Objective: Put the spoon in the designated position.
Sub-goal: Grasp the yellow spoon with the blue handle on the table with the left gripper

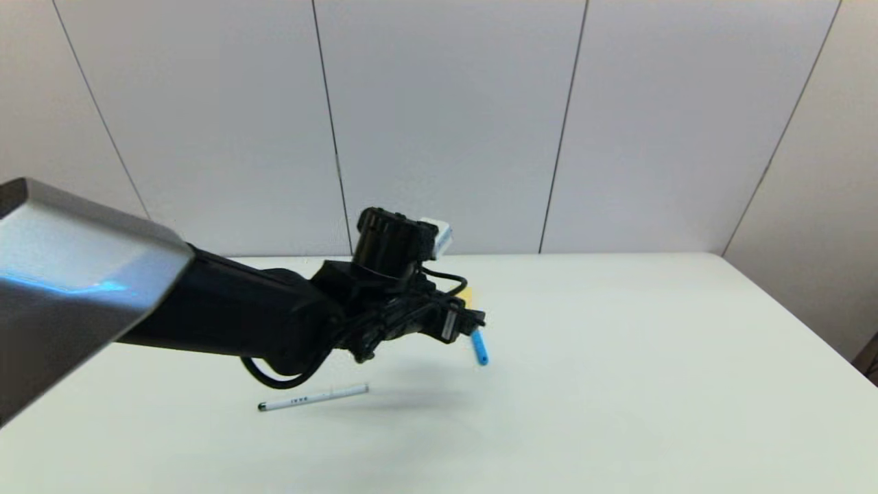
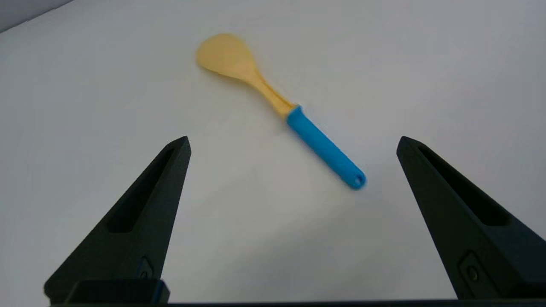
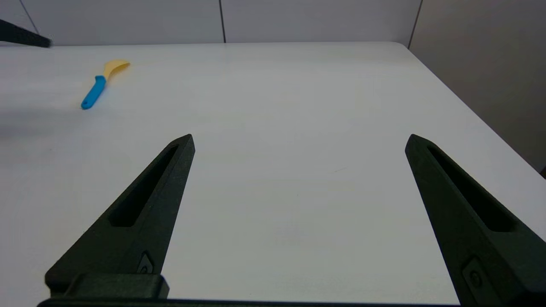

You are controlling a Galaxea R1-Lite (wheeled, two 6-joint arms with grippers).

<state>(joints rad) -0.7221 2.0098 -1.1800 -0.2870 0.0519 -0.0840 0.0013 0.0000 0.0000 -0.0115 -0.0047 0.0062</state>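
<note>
Left tool (image 2: 292, 143) hangs over the spoon (image 2: 279, 105) with its fingers spread wide, apparently lining up to straddle the blue handle. That spoon lies flat on the white desk (image 1: 651, 357), untouched, a white pen (image 1: 313, 397) nearby. Right tool (image 3: 298, 140) sits parked well apart, fingers also spread.

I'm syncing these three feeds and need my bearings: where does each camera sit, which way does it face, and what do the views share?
Head: on the robot's head, looking down at the table; left arm reaches in, left tool over the spoon, pen nearer.
Left wrist: behind the open fingers, looking down on the spoon.
Right wrist: behind the open right tool, low, facing across the table.
Shared: the spoon shows in all.
</note>
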